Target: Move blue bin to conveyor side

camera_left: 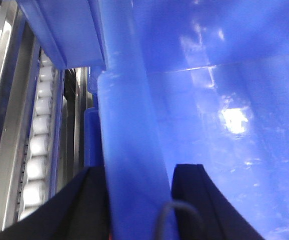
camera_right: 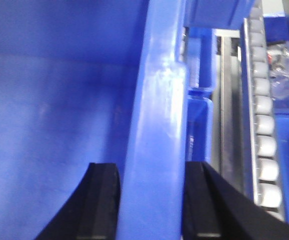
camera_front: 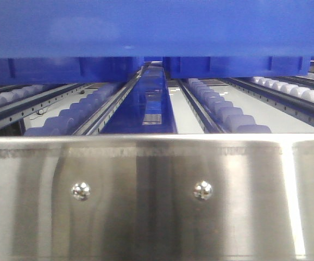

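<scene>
Blue bin point(camera_left: 224, 75) rim clamped inside left gripper point(camera_left: 140, 172) and right gripper point(camera_right: 149, 167); roller tracks point(camera_front: 222, 109) beneath, steel rail point(camera_front: 146, 217) nearer

Matte black tapering fingers point(camera_left: 82, 202) on left gripper point(camera_left: 140, 172) and right gripper point(camera_right: 148, 167), either side of blue bin point(camera_left: 129, 140) rim; thin grey cable point(camera_left: 160, 216) looped before that rim

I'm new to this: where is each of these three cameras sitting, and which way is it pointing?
Front view: low behind a steel rail, facing forward along the roller tracks beneath the blue bin; no robot part shows.
Left wrist view: on the left arm, looking along the left gripper, whose black jaws clamp the bin's rim.
Right wrist view: likewise along the right gripper, which clamps the rim too.
Shared: all three show the bin and rollers.
</scene>
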Available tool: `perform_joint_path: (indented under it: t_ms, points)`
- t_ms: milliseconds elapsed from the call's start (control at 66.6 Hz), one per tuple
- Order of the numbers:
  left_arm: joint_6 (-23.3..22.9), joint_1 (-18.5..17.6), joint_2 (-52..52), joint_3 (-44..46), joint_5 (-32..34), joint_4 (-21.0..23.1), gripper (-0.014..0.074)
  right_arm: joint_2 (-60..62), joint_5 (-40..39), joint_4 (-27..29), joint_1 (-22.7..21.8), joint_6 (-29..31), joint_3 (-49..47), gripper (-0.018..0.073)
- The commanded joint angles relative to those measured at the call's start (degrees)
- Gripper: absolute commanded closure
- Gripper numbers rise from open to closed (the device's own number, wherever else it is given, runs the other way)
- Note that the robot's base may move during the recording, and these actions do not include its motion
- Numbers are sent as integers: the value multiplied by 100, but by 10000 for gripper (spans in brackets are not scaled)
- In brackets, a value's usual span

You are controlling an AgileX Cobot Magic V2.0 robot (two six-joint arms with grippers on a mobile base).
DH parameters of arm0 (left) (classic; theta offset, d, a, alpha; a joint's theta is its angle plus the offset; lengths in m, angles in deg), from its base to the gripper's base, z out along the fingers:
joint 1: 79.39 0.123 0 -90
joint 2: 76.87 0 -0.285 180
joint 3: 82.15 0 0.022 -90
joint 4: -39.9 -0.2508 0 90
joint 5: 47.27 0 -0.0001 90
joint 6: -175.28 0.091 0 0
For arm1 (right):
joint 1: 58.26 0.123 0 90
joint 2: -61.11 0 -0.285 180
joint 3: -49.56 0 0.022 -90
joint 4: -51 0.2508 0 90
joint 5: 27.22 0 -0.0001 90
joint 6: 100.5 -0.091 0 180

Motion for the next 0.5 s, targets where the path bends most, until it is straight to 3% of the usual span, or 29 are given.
perform_joint_path:
  t_ms: [0,225,480]
  points:
    - [85,-49,68,392,434,-237,612,76,-502,-588,-37,127,-94,634]
    - [-74,-458,560,833,434,-296,612,76,-502,-704,-37,127,-94,634]
    - [-623,-1085,669,855,434,-985,612,76,-502,-783,-37,127,-94,634]
